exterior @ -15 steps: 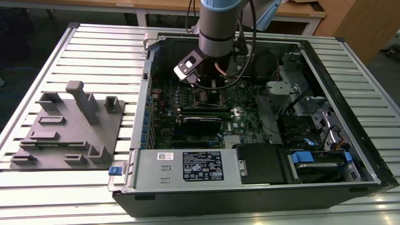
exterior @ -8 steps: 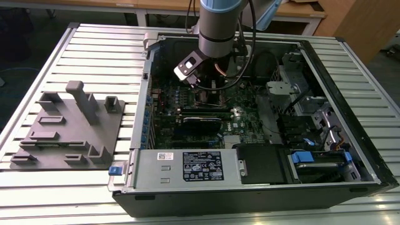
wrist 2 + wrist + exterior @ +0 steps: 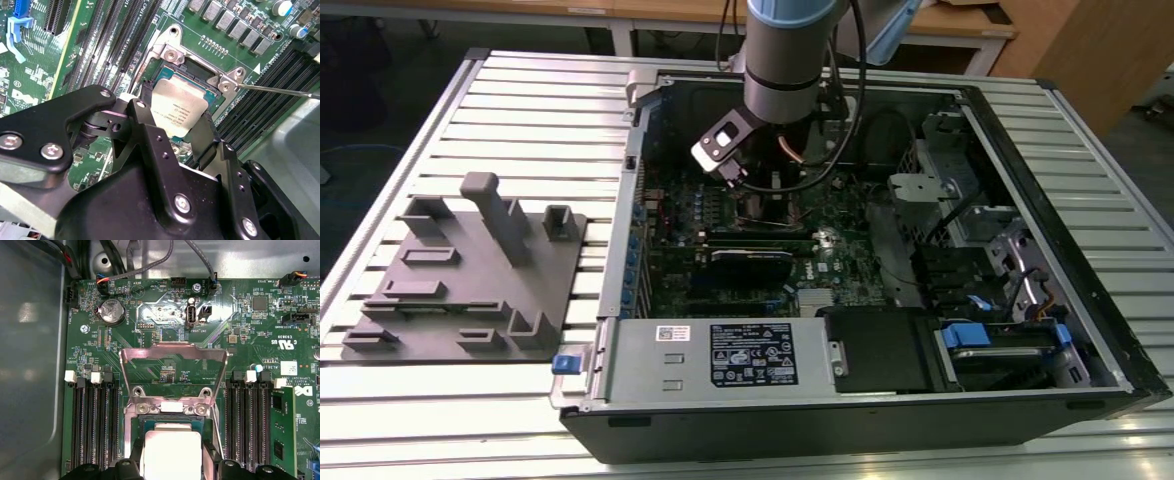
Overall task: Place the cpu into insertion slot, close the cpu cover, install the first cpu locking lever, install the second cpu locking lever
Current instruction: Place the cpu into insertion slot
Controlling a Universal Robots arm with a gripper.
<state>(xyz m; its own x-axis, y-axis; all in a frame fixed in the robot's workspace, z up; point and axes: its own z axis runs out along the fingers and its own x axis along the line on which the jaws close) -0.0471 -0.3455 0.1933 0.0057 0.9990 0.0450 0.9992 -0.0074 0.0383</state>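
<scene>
Inside the open computer case [image 3: 1067,150] my gripper [image 3: 744,185] reaches down over the motherboard. In both wrist views its black fingers [image 3: 145,125] press the two sides of the cpu [image 3: 176,114], a pale silvery square chip. The cpu [image 3: 172,447] sits tilted just over the insertion slot [image 3: 192,75], whose silvery frame corners show around it. The cpu cover [image 3: 150,351] stands swung open behind the insertion slot [image 3: 167,409]. A thin metal locking lever [image 3: 280,91] sticks out sideways from the frame's corner.
Long black memory slots [image 3: 95,425] flank the socket on both sides, with a memory stick [image 3: 282,430] on one side. A power supply [image 3: 720,355] and drive cage [image 3: 1001,340] fill the case's near end. A grey fixture block [image 3: 467,270] rests on the slatted table at the exterior view's left.
</scene>
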